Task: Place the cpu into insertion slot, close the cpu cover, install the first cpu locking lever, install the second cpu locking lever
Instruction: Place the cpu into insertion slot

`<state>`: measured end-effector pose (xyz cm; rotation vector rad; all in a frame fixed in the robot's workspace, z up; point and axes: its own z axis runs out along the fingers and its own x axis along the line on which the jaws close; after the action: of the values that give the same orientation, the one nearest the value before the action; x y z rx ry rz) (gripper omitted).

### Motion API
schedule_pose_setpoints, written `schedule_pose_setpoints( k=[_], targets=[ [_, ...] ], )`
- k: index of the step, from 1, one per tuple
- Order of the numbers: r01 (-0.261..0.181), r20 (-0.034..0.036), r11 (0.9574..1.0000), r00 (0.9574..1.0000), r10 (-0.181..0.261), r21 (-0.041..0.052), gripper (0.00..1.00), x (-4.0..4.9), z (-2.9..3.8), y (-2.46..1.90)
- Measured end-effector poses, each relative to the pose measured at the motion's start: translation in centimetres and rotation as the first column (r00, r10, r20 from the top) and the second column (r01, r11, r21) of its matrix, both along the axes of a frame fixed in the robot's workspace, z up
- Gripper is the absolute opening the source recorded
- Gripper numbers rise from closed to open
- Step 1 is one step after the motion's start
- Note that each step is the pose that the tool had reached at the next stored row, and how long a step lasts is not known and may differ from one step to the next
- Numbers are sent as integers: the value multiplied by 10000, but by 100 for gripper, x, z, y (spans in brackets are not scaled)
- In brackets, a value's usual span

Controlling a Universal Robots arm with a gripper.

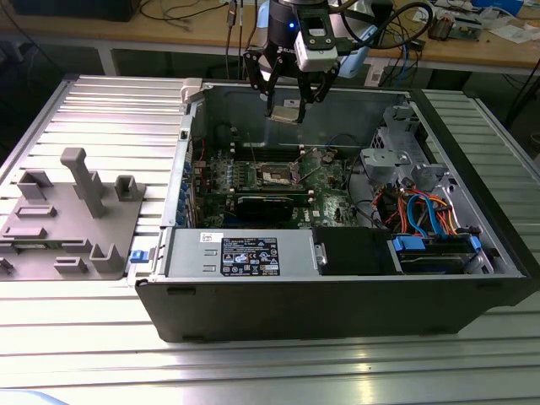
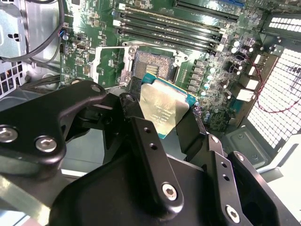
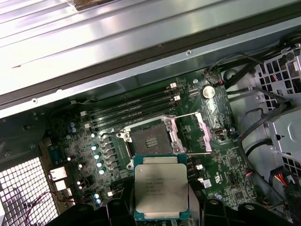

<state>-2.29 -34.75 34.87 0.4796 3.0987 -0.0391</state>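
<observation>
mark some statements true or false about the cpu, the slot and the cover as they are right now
1. The gripper holds the cpu above the open computer case. True.
2. The cpu sits in the insertion slot. False: the slot is empty with its contact field bare, and the cpu is in the gripper, off the board.
3. The cpu cover is shut over the slot. False: it is swung open beside the slot.
4. In the first wrist view, the cpu's silver-grey metal top faces the camera. True.
</observation>
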Motion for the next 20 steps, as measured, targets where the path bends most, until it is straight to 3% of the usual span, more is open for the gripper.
schedule_pose_setpoints(
  k=[20],
  targets=[
    [206, 0, 9998, 9998, -206, -17, 54, 0, 0, 0]
  ],
)
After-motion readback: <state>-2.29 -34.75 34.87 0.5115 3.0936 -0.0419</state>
